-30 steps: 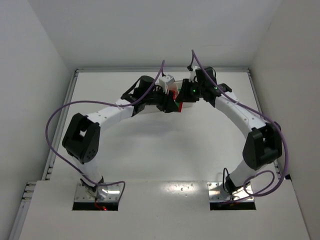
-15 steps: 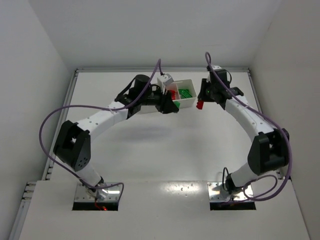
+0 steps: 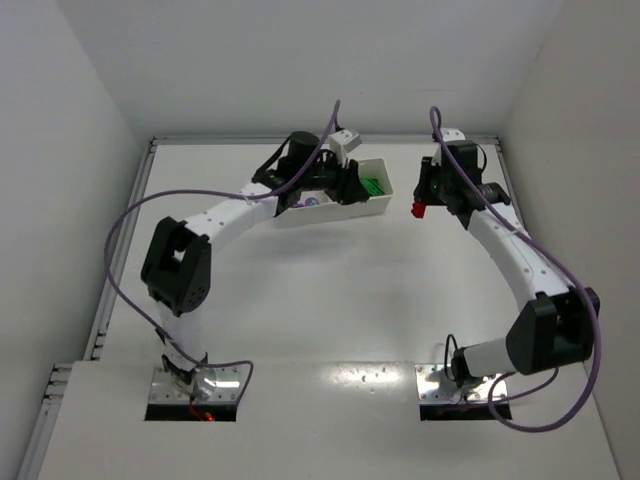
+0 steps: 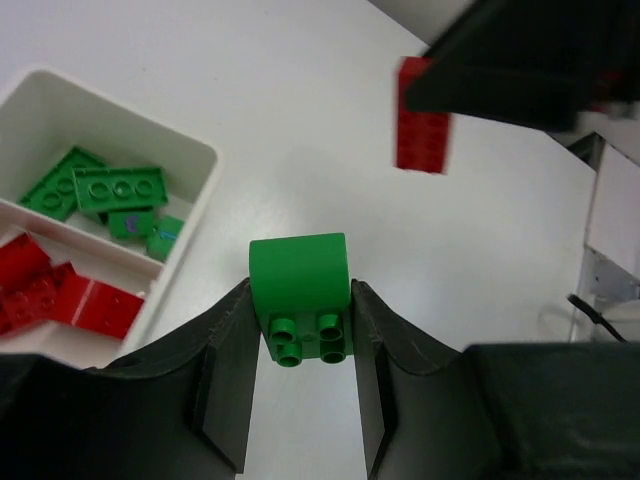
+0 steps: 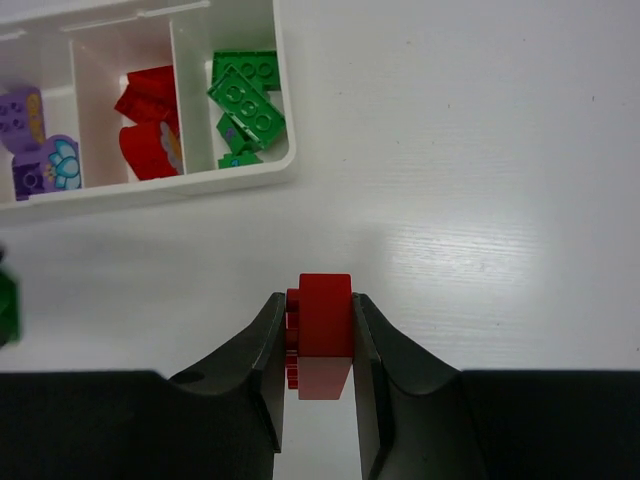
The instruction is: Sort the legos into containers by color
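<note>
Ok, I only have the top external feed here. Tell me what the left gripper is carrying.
Observer: The left gripper is shut on a green brick, pinched by its sides with its studs toward the wrist camera.
Operator: Now report the right one.
Observer: The right gripper is shut on a red brick, over bare table outside the tray.
Operator: Give me the tray layout.
Observer: There are three compartments in a row. Green pieces are in the end one nearest the right gripper, red pieces in the middle and purple pieces at the other end.
</note>
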Action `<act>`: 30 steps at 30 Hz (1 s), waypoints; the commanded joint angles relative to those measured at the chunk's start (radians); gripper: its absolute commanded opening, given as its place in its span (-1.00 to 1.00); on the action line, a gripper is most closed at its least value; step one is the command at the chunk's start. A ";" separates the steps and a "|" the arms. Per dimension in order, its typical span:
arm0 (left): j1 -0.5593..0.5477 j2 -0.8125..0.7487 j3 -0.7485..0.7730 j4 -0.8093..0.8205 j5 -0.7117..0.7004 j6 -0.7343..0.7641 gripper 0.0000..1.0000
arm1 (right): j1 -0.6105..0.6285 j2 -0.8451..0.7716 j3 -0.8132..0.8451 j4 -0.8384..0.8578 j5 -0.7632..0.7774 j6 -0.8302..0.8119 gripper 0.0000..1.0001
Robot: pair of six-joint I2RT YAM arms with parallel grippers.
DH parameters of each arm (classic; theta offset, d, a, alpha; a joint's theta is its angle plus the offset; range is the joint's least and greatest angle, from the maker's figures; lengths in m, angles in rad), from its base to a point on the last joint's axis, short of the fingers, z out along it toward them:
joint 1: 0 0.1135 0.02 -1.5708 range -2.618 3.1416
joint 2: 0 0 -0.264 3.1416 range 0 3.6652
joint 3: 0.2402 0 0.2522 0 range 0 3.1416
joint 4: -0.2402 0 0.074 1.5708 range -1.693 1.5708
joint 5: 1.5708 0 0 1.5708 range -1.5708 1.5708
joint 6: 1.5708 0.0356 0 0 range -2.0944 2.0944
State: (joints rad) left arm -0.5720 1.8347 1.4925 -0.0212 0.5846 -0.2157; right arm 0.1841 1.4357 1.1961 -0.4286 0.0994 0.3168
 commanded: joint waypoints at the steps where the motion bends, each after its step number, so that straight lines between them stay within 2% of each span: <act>1: 0.008 0.127 0.148 0.006 -0.042 0.015 -1.00 | -0.021 -0.080 -0.050 -0.007 -0.063 -0.016 -1.00; 4: 0.017 0.263 0.341 -0.022 -0.042 -0.014 -0.93 | -0.032 -0.098 -0.087 -0.007 -0.087 -0.016 -1.00; 8: 0.035 0.411 0.493 -0.042 -0.042 -0.044 -0.82 | -0.041 -0.109 -0.096 -0.007 -0.115 -0.016 -1.00; 11: 0.035 0.483 0.554 -0.042 -0.071 -0.031 -0.72 | -0.051 -0.100 -0.078 -0.016 -0.115 -0.025 -1.00; 13: 0.035 0.515 0.575 -0.042 -0.094 -0.019 -0.57 | -0.060 -0.090 -0.069 -0.016 -0.124 -0.025 -1.00; 14: 0.035 0.529 0.584 -0.042 -0.106 -0.019 -0.43 | -0.060 -0.090 -0.069 -0.025 -0.124 -0.025 -1.00; 16: 0.035 0.563 0.595 -0.042 -0.115 -0.010 0.10 | -0.060 -0.080 -0.059 -0.025 -0.136 -0.025 -1.00; 18: 0.035 0.574 0.607 -0.042 -0.115 -0.010 0.46 | -0.060 -0.071 -0.050 -0.025 -0.145 -0.025 -1.00; 19: 0.035 0.574 0.607 -0.042 -0.115 -0.010 0.71 | -0.060 -0.061 -0.050 -0.025 -0.145 -0.034 -1.00; 21: 0.035 0.584 0.632 -0.042 -0.103 -0.010 0.91 | -0.060 -0.052 -0.050 -0.025 -0.158 -0.035 -1.00; 25: 0.056 0.535 0.632 -0.008 -0.103 -0.053 1.00 | -0.051 -0.031 -0.027 0.005 -0.193 -0.035 -1.00; 30: 0.144 0.303 0.575 0.001 -0.135 -0.077 1.00 | -0.029 0.106 0.065 0.080 -0.340 0.031 -1.00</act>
State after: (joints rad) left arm -0.5114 2.3703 2.0647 -0.0845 0.4675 -0.2661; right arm 0.1402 1.4731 1.1748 -0.4419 -0.1287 0.3027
